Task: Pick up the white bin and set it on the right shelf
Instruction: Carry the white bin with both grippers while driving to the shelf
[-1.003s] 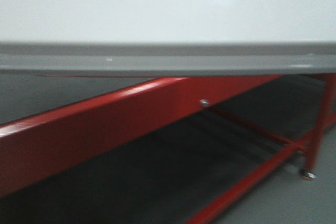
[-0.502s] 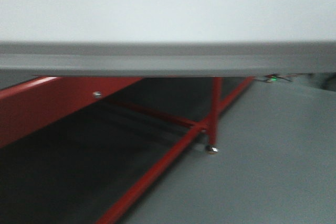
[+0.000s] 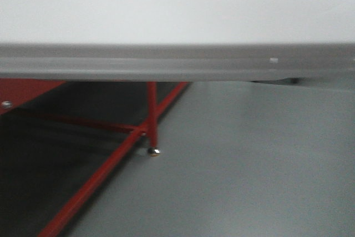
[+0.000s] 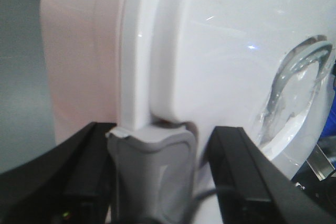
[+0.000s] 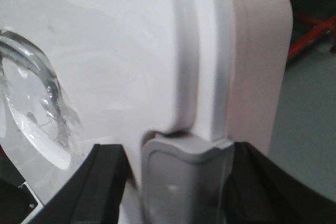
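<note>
The white bin [image 3: 177,4] sits close against the front-facing camera. Its glossy lid fills the upper part of that view, and a grey band [image 3: 177,62] runs straight across below it. Under the band are a red frame [image 3: 151,115], with one thin leg ending in a small metal foot, and a grey floor [image 3: 249,165]. In the left wrist view the left gripper [image 4: 164,135] has its black fingers [image 4: 84,166] set apart on either side of a grey latch [image 4: 152,177] at the bin's end. The near finger touches the latch and a dark gap shows beside the other, so I cannot tell whether the jaws pinch it. Above the latch rise the pale pinkish wall [image 4: 79,61] and the white lid [image 4: 220,51], which carries a clear curved recess [image 4: 299,77]. The right gripper [image 5: 176,150] straddles a matching latch [image 5: 184,182] in the same way, and its grip cannot be judged either. The red frame also shows behind the bin's corner in the right wrist view.
</note>
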### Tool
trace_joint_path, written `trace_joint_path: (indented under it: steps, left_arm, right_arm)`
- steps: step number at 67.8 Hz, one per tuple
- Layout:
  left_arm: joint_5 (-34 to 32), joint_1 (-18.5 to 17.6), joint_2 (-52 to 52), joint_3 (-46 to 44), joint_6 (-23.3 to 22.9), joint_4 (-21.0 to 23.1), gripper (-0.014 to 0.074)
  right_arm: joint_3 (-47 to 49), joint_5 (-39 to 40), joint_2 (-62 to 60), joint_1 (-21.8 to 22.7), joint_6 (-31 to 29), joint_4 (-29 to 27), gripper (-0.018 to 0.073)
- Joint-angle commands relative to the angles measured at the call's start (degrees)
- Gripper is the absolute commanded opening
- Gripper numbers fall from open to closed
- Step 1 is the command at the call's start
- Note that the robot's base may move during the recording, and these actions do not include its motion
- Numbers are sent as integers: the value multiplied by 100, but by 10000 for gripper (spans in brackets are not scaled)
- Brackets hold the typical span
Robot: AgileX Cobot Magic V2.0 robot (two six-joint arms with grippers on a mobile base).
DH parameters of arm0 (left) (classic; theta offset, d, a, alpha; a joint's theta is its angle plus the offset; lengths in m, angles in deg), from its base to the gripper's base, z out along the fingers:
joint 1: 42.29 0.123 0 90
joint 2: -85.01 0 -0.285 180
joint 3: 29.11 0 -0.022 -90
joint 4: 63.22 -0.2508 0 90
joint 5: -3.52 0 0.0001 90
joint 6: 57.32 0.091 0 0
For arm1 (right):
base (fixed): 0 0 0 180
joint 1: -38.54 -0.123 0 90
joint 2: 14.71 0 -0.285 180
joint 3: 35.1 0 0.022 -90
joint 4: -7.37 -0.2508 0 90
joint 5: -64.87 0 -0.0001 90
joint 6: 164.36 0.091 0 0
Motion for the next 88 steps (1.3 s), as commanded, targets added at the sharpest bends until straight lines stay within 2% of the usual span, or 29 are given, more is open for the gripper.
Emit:
trace_joint_path:
  steps: [1,88]
  left_arm:
    - [258,-70,28,-206,46,1050,239]
    - [258,-70,28,-206,46,1050,239]
  right_arm:
    - [196,-443,-42,-36,-83,-1134,305]
    - [196,-449,-42,-36,-83,-1134,305]
